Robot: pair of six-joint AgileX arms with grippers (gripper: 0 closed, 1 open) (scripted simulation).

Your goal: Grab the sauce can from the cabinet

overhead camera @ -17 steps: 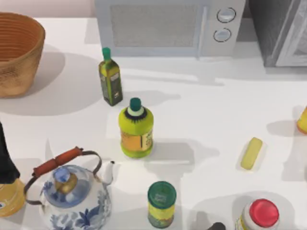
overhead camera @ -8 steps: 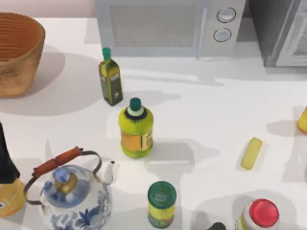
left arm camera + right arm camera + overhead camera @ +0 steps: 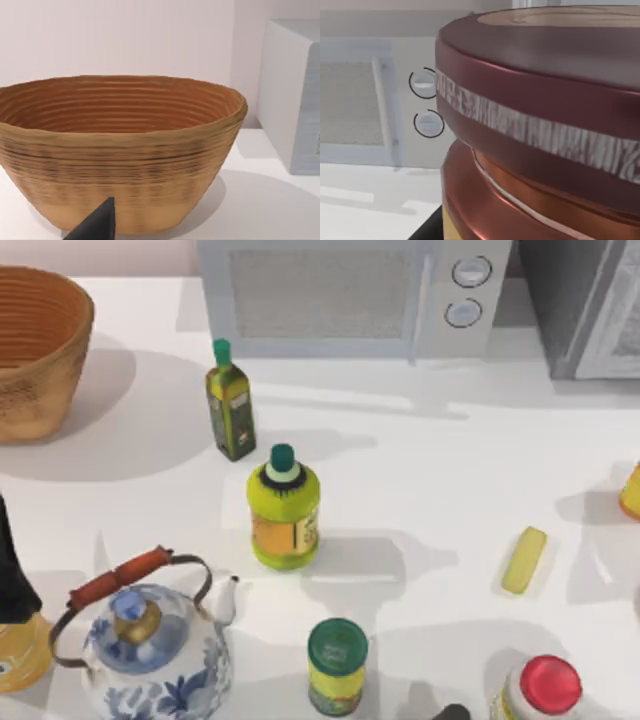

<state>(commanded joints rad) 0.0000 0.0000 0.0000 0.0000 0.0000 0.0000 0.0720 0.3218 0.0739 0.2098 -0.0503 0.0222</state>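
The sauce can [image 3: 535,125] sits directly in front of the right wrist camera. Its maroon top band and coppery rim slant across the centre and right of the frame, and a strip of tan label shows at the bottom edge. A dark sliver of the right pincer [image 3: 429,228] shows at the bottom, just beside the can's lower wall. I cannot tell whether that pincer is closed on the can or merely alongside it.

The can's axis runs roughly up the frame, leaning a little. Past it, at mid-left, are the microwave's two knobs [image 3: 425,82], so the can is out in front of the microwave.

In the top view the cabinet [image 3: 580,310] fills the upper right corner. The orange scrap at the right edge [image 3: 631,490] may be this can, though too little shows to be sure. If so, it stands on the surface [image 3: 440,470] well clear of the cabinet, and the right arm is plainly the nearer.

The left pincer [image 3: 95,226] idles facing the wicker basket [image 3: 120,150] at the top view's upper left, its state also unreadable.
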